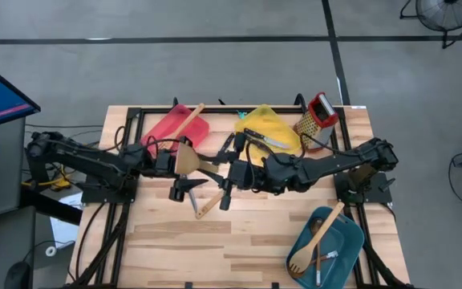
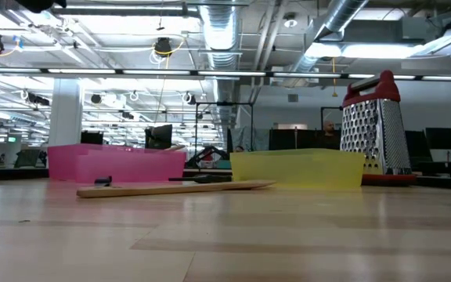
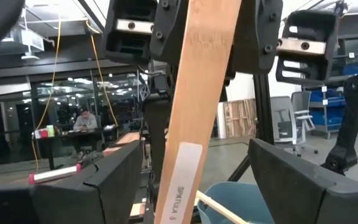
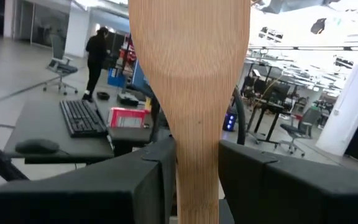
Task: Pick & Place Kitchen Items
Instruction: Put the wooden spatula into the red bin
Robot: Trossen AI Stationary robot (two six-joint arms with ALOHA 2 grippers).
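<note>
My right gripper (image 1: 217, 172) is shut on a pale wooden spatula, whose wide blade (image 1: 188, 157) shows above mid-table. The blade fills the top of the right wrist view (image 4: 188, 56). In the left wrist view the spatula's labelled handle (image 3: 185, 155) runs down from the right gripper's fingers. There it passes between the open fingers of my left gripper (image 3: 197, 186), with a gap on each side. My left gripper (image 1: 171, 163) stands below the blade. A second wooden utensil (image 1: 205, 206) lies flat on the table (image 2: 174, 187), partly under the right gripper. My right gripper pinches the spatula's neck (image 4: 197, 155), just below the blade, between its two fingers (image 4: 157, 177). It comes about level from the table's right side. The spatula is lifted clear of the table, its blade end above the fingers and its handle below them.
At the far edge stand a red tray (image 1: 163, 128) with a wooden utensil, a yellow tray (image 1: 275, 120) with a knife, and a steel box grater (image 1: 318, 112). A teal tray (image 1: 339, 249) with a wooden spoon sits near right. Bare tabletop lies along the near edge.
</note>
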